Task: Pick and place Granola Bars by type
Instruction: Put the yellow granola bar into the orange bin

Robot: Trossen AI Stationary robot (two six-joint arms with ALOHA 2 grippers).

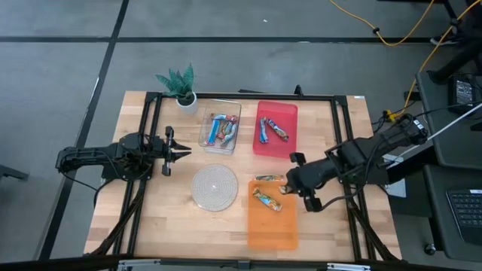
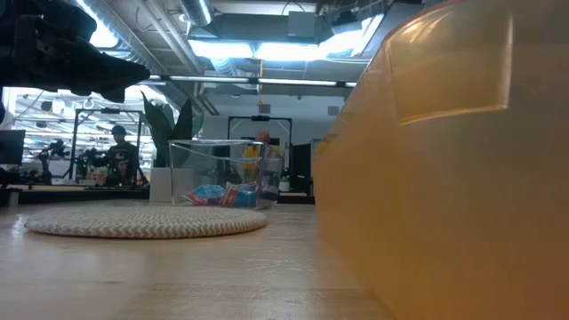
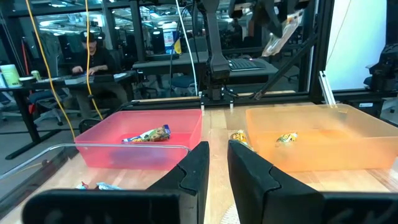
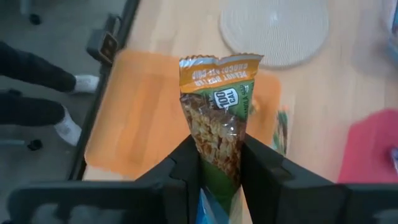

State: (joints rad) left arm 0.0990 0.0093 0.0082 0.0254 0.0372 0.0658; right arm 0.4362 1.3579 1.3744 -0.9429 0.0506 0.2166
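Note:
My right gripper (image 1: 288,187) hangs above the far right corner of the orange bin (image 1: 273,229), shut on a granola bar (image 4: 217,118) with an orange and green wrapper. One bar (image 1: 266,199) lies inside the orange bin. Another bar (image 1: 269,178) lies on the table just beyond the bin's far wall. The red bin (image 1: 276,143) holds two bars (image 1: 273,129), and the clear bin (image 1: 220,113) holds blue-wrapped bars (image 1: 220,132). My left gripper (image 1: 181,150) waits level at the table's left, its fingers (image 3: 199,171) shut but for a narrow slit with nothing in it. My right gripper pinches the bar between its two fingers, which press on its two long edges (image 4: 202,146) partway along the bar. The crimped orange end (image 4: 217,65) sticks out past the fingertips. The fingers slant down from the table's right. The bar (image 3: 280,37) hangs tilted, clear of bin and table.
A round woven mat (image 1: 215,187) lies at the table's middle, left of the orange bin. A potted plant (image 1: 181,86) stands at the far left corner. People sit at desks beyond the table (image 3: 93,56).

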